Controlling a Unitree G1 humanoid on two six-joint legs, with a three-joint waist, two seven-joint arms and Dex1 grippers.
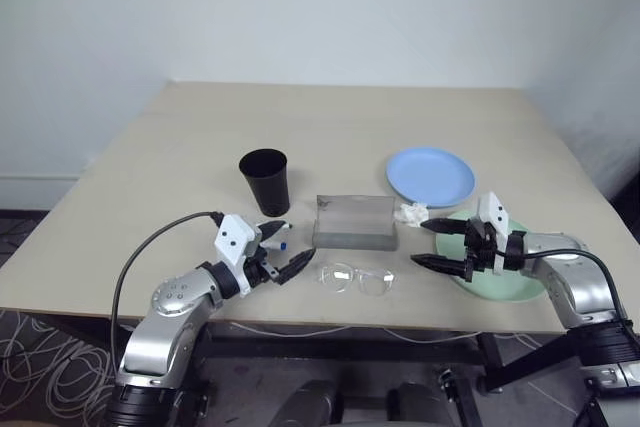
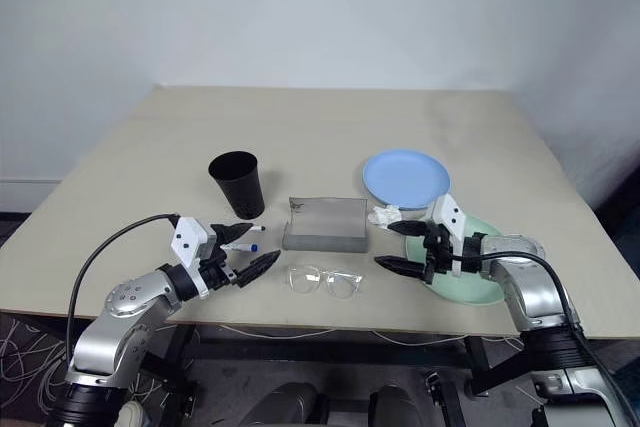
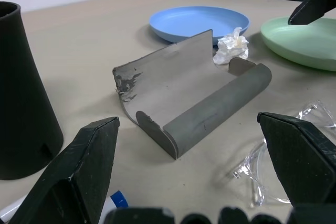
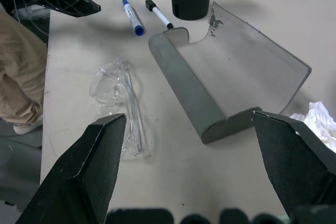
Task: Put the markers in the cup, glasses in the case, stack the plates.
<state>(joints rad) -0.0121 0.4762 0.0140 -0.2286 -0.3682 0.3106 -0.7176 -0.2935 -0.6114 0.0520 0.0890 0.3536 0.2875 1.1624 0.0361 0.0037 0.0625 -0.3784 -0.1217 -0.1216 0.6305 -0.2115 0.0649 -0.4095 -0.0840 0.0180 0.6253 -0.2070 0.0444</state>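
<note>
Careful, both your left claw point(image 1: 283, 260) and right claw point(image 1: 437, 245) gape wide and empty beside the clear-framed glasses point(image 1: 355, 278) lying on the bench point(image 1: 330, 117) before the open grey case point(image 1: 354, 221); pinching a slick lens could skid them off the near edge.

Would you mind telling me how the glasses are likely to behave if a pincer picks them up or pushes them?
The glasses look thin-framed and clear, so probably light and apt to slide on the smooth table if pushed. The slim frame seems likely to flex or twist in a pinch at one end. The arms look folded, so they might swing open when lifted.
</note>
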